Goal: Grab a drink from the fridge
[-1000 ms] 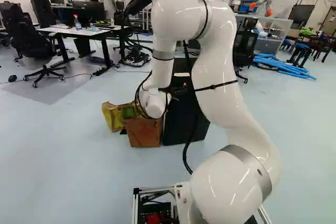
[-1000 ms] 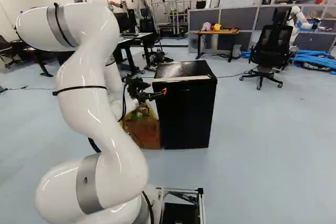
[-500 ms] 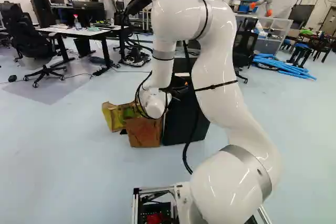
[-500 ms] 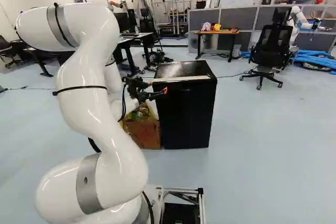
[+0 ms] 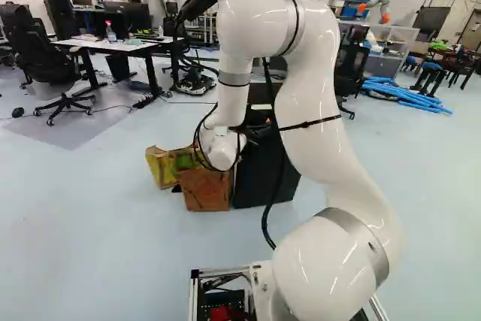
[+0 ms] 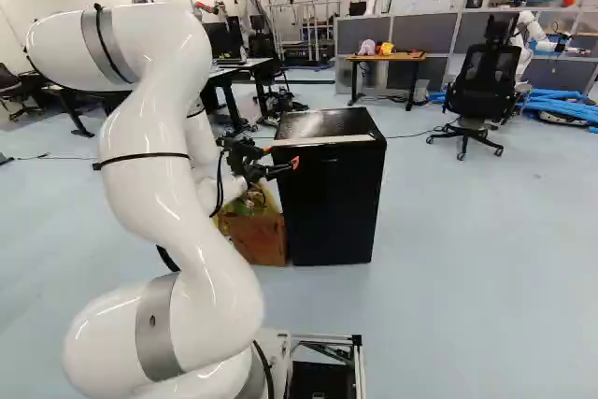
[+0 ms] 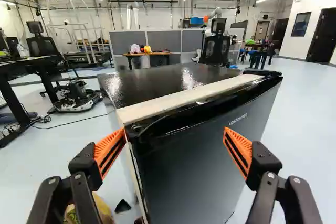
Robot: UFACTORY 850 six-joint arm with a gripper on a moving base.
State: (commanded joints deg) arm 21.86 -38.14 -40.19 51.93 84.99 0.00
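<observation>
Fridge (image 6: 332, 203) stands upright, tall and black, just ahead of the gripper (image 7: 175, 131) and a bit below it. Its door (image 7: 189, 182) looks shut. No drink shows, so it is most likely inside, ahead of the gripper and lower down, behind that door.

The two fingers are spread wide, with nothing pinched. One orange pad (image 7: 110, 149) is by the door's near side edge, where a thin pale line runs down. I can't tell if it touches. The other pad (image 7: 239, 148) is in front of the flat door. A brown paper bag (image 6: 257, 235) sits below the gripper, beside the fridge.

The door's top edge slants away from the gripper, from that near corner to a black cap (image 7: 273, 73) at the far corner. The hinge is probably at the cap, so the near edge should be the one that swings out.

I think the job is at the door-opening part. The finger by the edge should hook the door and pull it back. If it slips or pushes, the door may stay shut or the fridge may slide.
</observation>
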